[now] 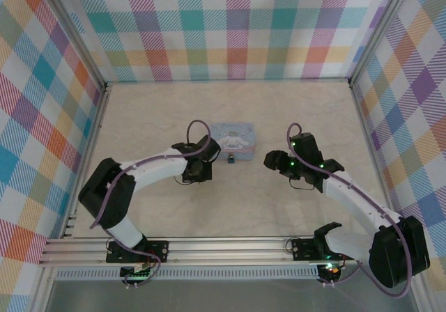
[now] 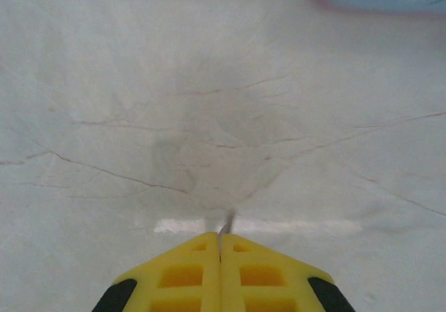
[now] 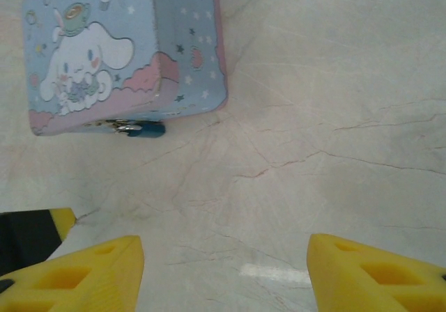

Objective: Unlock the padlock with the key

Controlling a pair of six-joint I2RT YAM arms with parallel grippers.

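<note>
Two arms, one box, one padlock and one key make up the count.

From the top camera, the left gripper point(image 1: 196, 173) hangs low over the table point(image 1: 153, 110), just beside the near left corner of the pale blue cartoon box point(image 1: 232, 136). The box sits about mid-table. The padlock point(image 1: 231, 160), tiny and dark, lies against the middle of the box's near side. The right gripper point(image 1: 270, 162) stands to the right of the padlock and apart from it, with a strip of bare table between them. Broad bare surface runs from the box to the far edge and out to both side edges, where plaid walls point(image 1: 230, 26) rise. The arm bases sit along the near edge.

At the left wrist, two yellow fingers point(image 2: 265, 274) are pressed together. The key point(image 2: 226, 223), a thin pale sliver, sticks out of the seam between their tips, pinched there. Whether its end touches the table I cannot tell. One blurred corner of the box shows at the upper right, well apart from the tips, with bare marbled table between.

At the right wrist, two yellow fingers stand wide apart with nothing between them. The box lies ahead and to the left, with the padlock at the lower edge of its near side. Open table lies between the fingertips and the padlock, and all along the right.
</note>
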